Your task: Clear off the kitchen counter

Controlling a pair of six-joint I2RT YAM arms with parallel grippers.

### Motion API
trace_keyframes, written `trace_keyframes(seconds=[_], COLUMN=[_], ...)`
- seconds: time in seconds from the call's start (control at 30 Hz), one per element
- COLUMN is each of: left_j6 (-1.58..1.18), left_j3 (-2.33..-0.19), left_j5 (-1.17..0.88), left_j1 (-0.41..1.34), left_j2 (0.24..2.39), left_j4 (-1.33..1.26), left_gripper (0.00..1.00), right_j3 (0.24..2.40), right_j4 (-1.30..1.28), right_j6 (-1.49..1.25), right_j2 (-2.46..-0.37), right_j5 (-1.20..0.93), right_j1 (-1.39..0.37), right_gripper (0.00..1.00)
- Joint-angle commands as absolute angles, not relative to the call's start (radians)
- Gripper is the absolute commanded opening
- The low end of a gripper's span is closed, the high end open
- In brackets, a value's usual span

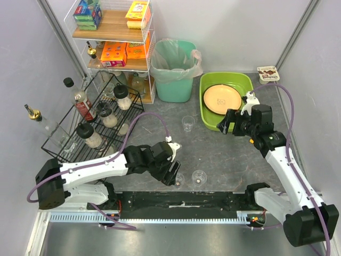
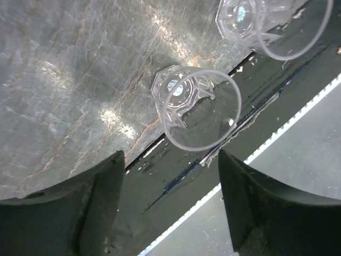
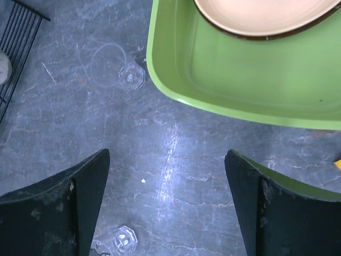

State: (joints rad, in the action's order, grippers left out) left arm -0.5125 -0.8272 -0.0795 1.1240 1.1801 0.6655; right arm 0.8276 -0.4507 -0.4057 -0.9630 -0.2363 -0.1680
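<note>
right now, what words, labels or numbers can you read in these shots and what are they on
No text can be read in any view.
blue-green boxes: print too small.
yellow boxes: print too small.
orange boxes: print blurred.
packet at the back right: print blurred.
bottle with a red label: too small.

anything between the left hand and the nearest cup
Nothing visible. The cup stands on the counter straight ahead of the open left hand, untouched. A second cup stands beyond it, off to the side.

A tan plate point(image 1: 222, 98) lies in the lime-green tub point(image 1: 208, 118), beside a plastic-lined teal bin point(image 1: 173, 88).
</note>
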Motion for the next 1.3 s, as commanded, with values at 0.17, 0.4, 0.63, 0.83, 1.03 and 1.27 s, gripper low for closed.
trace_keyframes(seconds=[0.17, 0.4, 0.63, 0.83, 1.03, 1.27], left_j6=[-0.725, -0.759, -0.755, -0.721, -0.647, -0.626], left_j3=[-0.742, -0.736, -0.747, -0.825, -0.985, -1.149], left_j5=[0.024, 0.054, 0.055, 0.11, 0.178, 0.137], left_j1=[1.143, 1.141, 1.143, 1.141, 1.118, 1.014], left_j2=[1.253, 1.259, 1.295, 1.275, 1.191, 1.103], left_j4=[0.462, 0.422, 0.434, 0.503, 0.548, 0.479], left_gripper=[0.64, 0.55, 0.3, 0.02, 0.01, 0.02], right_j3=[0.77, 0.729, 0.713, 0.695, 0.618, 0.52], right_j4=[-0.456, -0.462, -0.462, -0.436, -0.223, 0.147], right_j6=[-0.448, -0.466, -0.472, -0.469, -0.59, -0.915], right_j2=[-0.893, -0.847, -0.828, -0.812, -0.77, -0.715], right_j5=[-0.299, -0.307, -0.342, -0.446, -0.675, -0.799], right_j1=[-0.17, -0.17, -0.169, -0.17, -0.17, -0.169], right_gripper=[0.95, 0.96, 0.97, 0.98, 0.98, 0.98])
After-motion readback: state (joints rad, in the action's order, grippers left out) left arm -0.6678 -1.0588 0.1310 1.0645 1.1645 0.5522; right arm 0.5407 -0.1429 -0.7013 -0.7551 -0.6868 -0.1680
